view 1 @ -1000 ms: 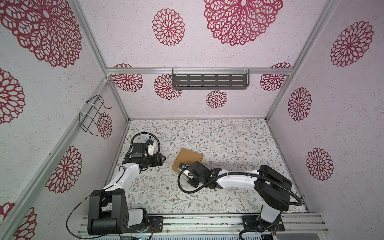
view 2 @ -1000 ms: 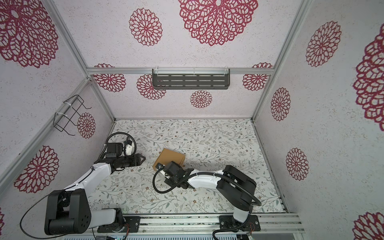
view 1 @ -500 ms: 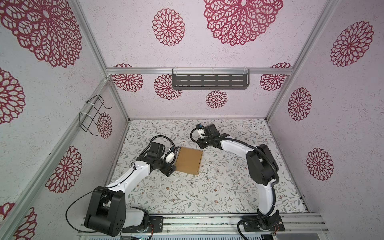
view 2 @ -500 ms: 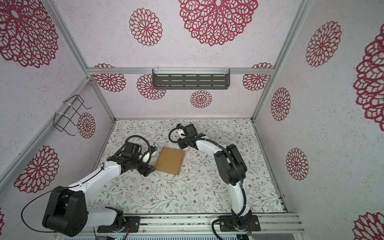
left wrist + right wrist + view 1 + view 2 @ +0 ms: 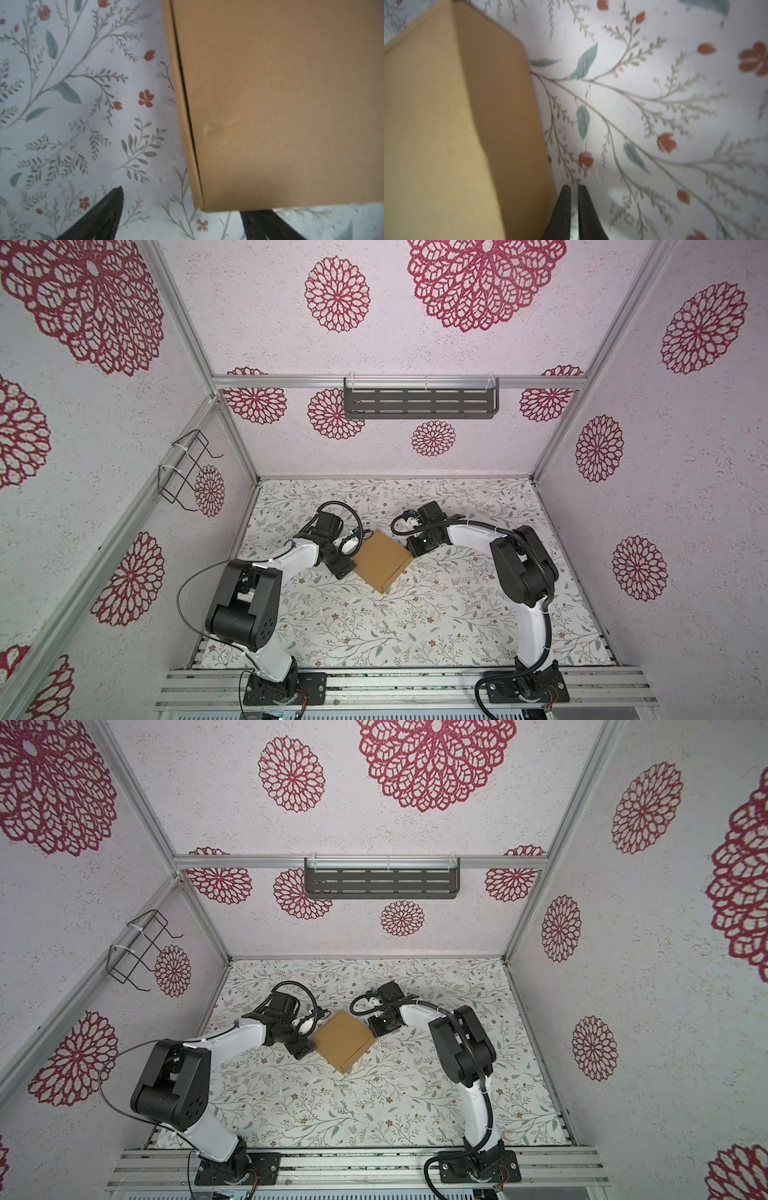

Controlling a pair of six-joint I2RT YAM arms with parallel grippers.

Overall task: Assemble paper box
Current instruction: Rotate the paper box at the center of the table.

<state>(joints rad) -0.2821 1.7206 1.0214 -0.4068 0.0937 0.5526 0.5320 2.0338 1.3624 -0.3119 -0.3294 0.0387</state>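
The paper box [image 5: 382, 561] [image 5: 344, 1041] is a closed, shallow tan carton lying turned cornerwise on the floral table, in both top views. My left gripper [image 5: 343, 568] [image 5: 305, 1048] is at the box's left side, open. In the left wrist view the gripper [image 5: 185, 199] spreads wide, a corner of the box [image 5: 280, 104] lies between its fingers, and the box edge hides one fingertip. My right gripper [image 5: 415, 549] [image 5: 377, 1029] is at the box's right corner, shut. In the right wrist view the gripper [image 5: 574, 187] holds nothing and the box wall [image 5: 500, 124] runs right beside it.
A grey slotted shelf [image 5: 419, 404] hangs on the back wall and a black wire rack [image 5: 185, 470] on the left wall. The floral table cover [image 5: 415, 626] runs to the walls. An aluminium rail [image 5: 395, 686] carrying both arm bases bounds the front.
My left gripper shifted a little at the box's side and opened wide. The right arm swung from the near side to the box's right corner. The box has turned.
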